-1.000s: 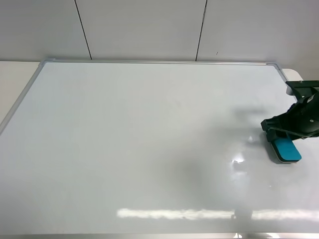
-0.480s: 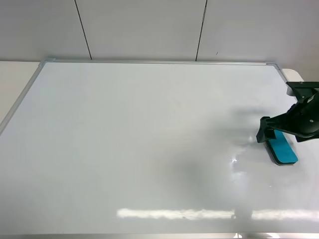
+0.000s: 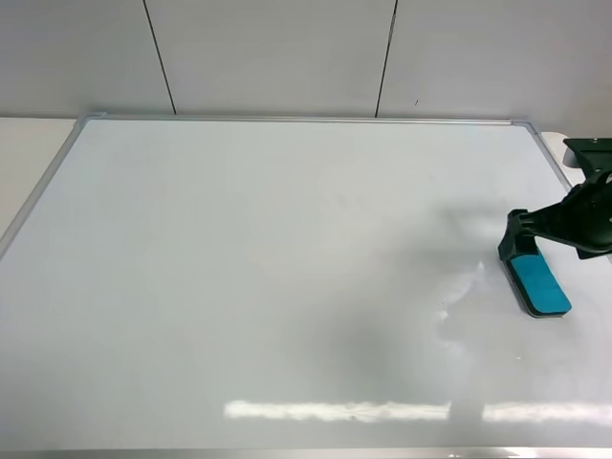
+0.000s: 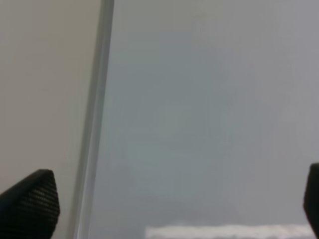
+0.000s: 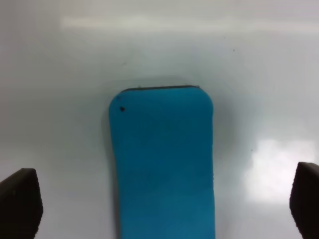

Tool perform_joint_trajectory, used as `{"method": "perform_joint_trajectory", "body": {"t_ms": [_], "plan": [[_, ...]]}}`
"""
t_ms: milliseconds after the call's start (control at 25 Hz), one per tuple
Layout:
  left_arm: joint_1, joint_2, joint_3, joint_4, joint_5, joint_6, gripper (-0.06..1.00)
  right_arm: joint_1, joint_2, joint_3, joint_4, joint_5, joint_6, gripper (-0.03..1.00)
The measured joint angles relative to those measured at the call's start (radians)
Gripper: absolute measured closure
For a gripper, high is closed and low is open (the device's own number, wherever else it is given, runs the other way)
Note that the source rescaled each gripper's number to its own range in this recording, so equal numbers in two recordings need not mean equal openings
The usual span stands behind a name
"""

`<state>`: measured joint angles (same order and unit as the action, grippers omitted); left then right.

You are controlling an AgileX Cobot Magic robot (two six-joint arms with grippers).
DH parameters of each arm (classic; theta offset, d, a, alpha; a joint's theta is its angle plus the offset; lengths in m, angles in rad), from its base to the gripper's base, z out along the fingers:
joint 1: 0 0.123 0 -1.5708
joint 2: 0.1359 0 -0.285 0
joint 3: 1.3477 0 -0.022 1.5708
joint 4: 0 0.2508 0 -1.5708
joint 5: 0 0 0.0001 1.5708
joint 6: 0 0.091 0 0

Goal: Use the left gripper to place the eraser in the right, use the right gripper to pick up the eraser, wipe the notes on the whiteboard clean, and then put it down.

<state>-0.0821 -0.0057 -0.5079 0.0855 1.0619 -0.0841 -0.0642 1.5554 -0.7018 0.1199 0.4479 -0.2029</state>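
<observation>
One eraser, a teal rounded rectangular block with a thin dark felt edge, lies flat on the whiteboard near its right edge. One whiteboard: glossy white, thin silver frame, rounded corners, with no marker lines visible. Two pincers. The right pincer hangs just above the eraser's far end, its textured black fingertips spread wide on either side, touching nothing. The left pincer, also wide and empty, sits over the board's frame edge. Beyond stands a grey panelled wall.
</observation>
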Motion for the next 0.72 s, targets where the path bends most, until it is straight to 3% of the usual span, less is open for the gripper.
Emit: {"method": "perform_joint_trajectory", "body": {"t_ms": [280,720], "plan": [[0.000,0.000,0.000,0.000,0.000,0.000,-0.06,0.000,-0.207,0.001,0.053,0.009,0.000,-0.03],[0.000,0.000,0.000,0.000,0.000,0.000,-0.06,0.000,-0.833,0.001,0.061,0.069,0.000,-0.03]]}}
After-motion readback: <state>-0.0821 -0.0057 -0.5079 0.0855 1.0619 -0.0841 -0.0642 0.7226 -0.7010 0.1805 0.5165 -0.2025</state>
